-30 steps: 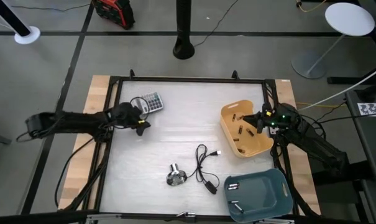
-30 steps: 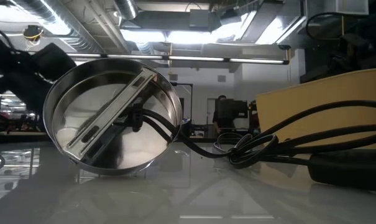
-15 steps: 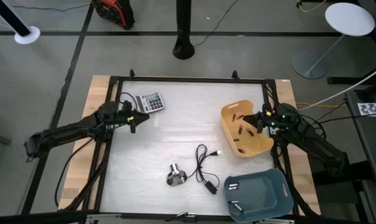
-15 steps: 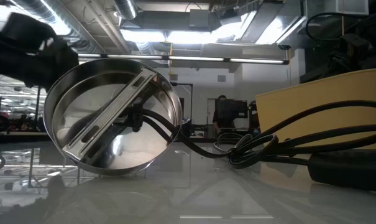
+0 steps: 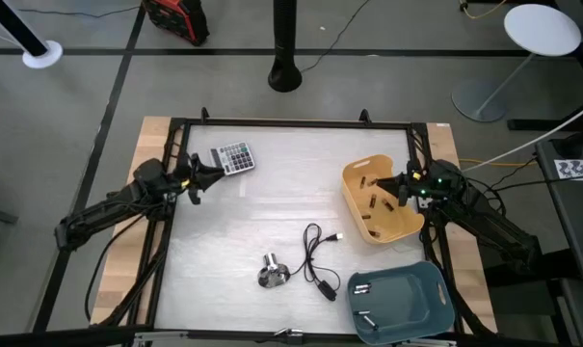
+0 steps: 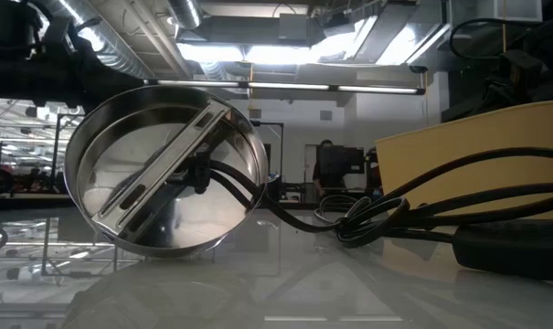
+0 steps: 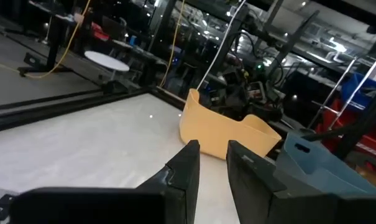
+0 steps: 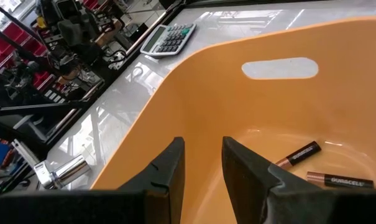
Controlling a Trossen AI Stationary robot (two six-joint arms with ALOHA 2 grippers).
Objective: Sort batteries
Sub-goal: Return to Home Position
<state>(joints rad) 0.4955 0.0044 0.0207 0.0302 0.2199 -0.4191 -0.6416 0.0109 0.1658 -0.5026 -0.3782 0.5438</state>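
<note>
2 dark batteries lie on the floor of the yellow bin, right under my right wrist camera. From the high view I make out several more dark ones scattered in that same bin, which sits by the right edge of the table. My right gripper hangs over the bin's right side, its fingers slightly parted with nothing between them. Toward the lower right of the high view, the blue bin holds 2 silvery batteries, lying apart from each other. My left gripper is at the table's left edge, just beside the calculator. Its fingers stand a narrow gap apart and carry nothing. Mid-table I see the black cable lying loose. Near it is the round shiny metal piece, which fills much of the low view.
</note>
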